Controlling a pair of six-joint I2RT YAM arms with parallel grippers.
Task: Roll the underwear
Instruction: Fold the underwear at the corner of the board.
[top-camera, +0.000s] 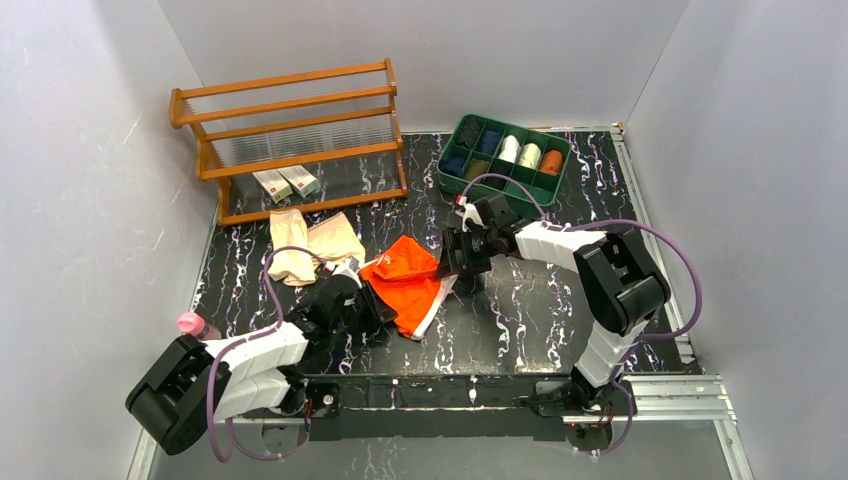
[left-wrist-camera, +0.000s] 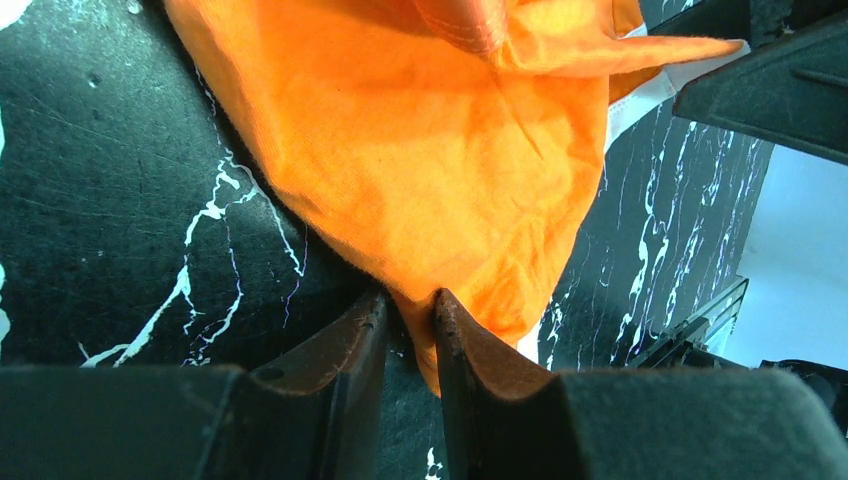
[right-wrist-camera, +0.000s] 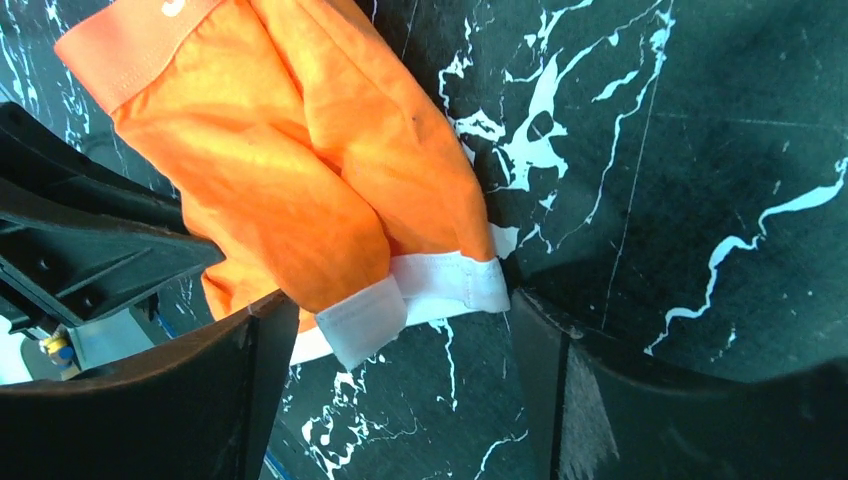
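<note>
- At the middle of the table (top-camera: 520, 320), the orange underwear (top-camera: 405, 280) lies in a loose, creased heap between your two arms. Its white trim (top-camera: 435, 300) runs along the near right edge.
- Your left gripper (left-wrist-camera: 410, 315) is pinching a corner of the orange cloth at the heap's left side. Its fingers (left-wrist-camera: 365, 345) are pressed almost together, with fabric bunched in the narrow gap, low against the table.
- Your right gripper (right-wrist-camera: 400, 350) stands spread wide at the garment's right edge and holds nothing. The trim lies in the gap between its fingers (right-wrist-camera: 545, 370). You cannot tell from these views whether either finger touches it.
- From your right wrist, the orange garment shows two long folds side by side. The white trim is at the end nearest the gripper and a stitched orange band at the other.
- The tan underwear (top-camera: 310, 245) lies flat to the far left of the orange one. It is just in front of the wooden rack (top-camera: 290, 140) and apart from both grippers.
- Two small boxes (top-camera: 285, 183) sit on the table under the rack.
- The green tray (top-camera: 450, 150) stands at the far right of the table with rolls (top-camera: 510, 148) in its compartments, well apart from the orange garment.
- A pink-capped bottle (top-camera: 195, 325) stands at the near left edge, beside your left arm.
</note>
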